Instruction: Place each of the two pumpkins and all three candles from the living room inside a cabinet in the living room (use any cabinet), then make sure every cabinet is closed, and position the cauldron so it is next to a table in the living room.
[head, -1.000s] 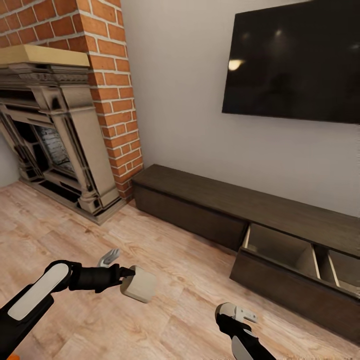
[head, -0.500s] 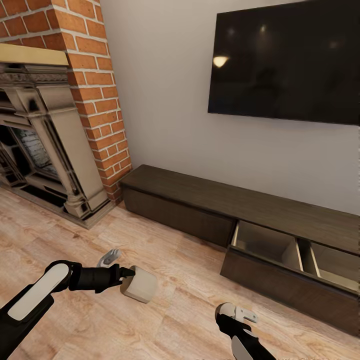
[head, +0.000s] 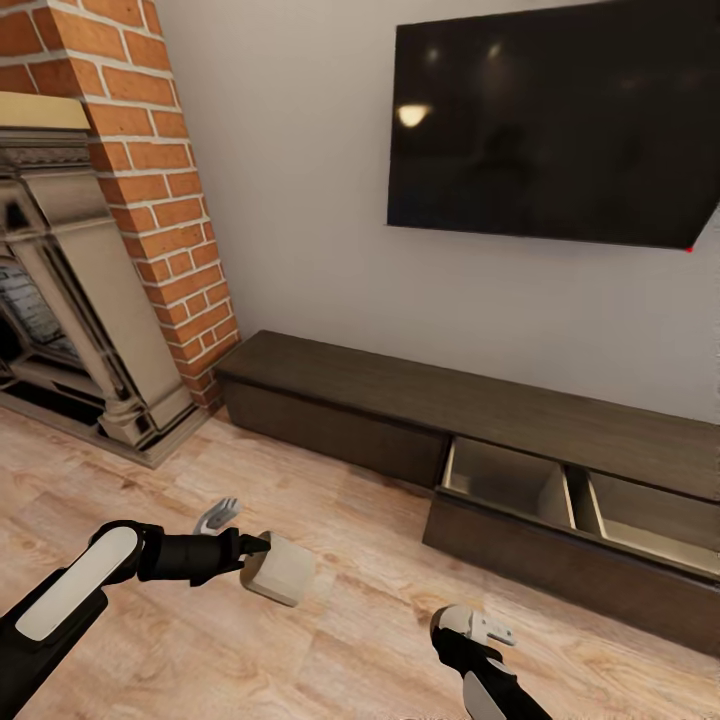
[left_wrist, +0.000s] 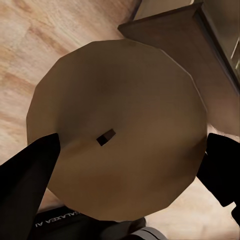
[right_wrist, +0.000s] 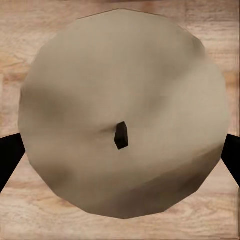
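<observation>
Whole head view has slid left versus a second ago: fireplace and brick column drift toward the left edge, the long low dark-brown wood-grain cabinet (head: 480, 420) comes more central. That reads as the camera or base turning toward the cabinet, nothing in the room moved; likely lining up for the drop-off.

Left gripper (head: 262, 556) has its jaws clamped on a pale beige stubby candle (head: 280, 569), low over the wood floor, axis pointing forward-right toward the cabinet. Left wrist view shows the candle's round end and dark wick (left_wrist: 105, 137).

Cabinet runs left-right along the wall; its right-hand drawer (head: 560, 510) stands open, dividers visible.

Right gripper (head: 478, 628) has its jaws clamped on a second beige candle (right_wrist: 122, 115), wick end toward the wrist camera.
</observation>
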